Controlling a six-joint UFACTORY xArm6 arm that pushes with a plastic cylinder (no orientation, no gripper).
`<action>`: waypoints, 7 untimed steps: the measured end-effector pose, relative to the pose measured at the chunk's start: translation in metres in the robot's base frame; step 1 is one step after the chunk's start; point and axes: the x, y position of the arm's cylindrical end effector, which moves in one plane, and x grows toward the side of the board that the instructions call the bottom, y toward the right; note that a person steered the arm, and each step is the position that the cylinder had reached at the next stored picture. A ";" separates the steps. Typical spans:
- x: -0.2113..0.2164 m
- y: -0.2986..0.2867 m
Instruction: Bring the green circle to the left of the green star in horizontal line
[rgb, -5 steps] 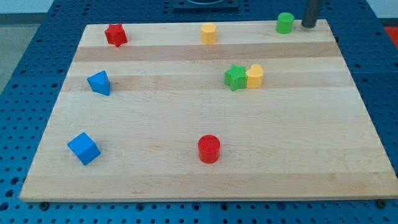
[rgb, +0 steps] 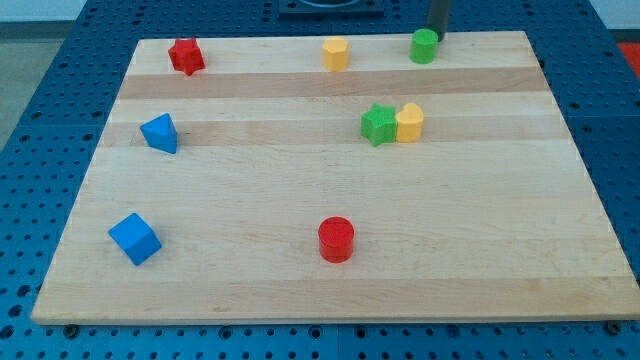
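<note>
The green circle (rgb: 424, 46) stands near the board's top edge, right of centre. My tip (rgb: 438, 35) is right against its upper right side. The green star (rgb: 378, 124) lies lower down, right of the board's middle, touching a yellow block (rgb: 409, 122) on its right. The green circle is above and to the right of the green star.
A yellow block (rgb: 336, 53) sits at the top, left of the green circle. A red star (rgb: 185, 56) is at the top left. A blue triangle (rgb: 160, 133) and a blue cube (rgb: 134, 238) are on the left. A red cylinder (rgb: 336, 239) is at bottom centre. The wooden board (rgb: 300, 290) lies on a blue pegboard.
My tip has moved left along the top edge and pushed the green circle left. The other blocks have not moved.
</note>
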 end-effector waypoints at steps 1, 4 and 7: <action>0.016 -0.010; 0.059 0.016; 0.048 -0.015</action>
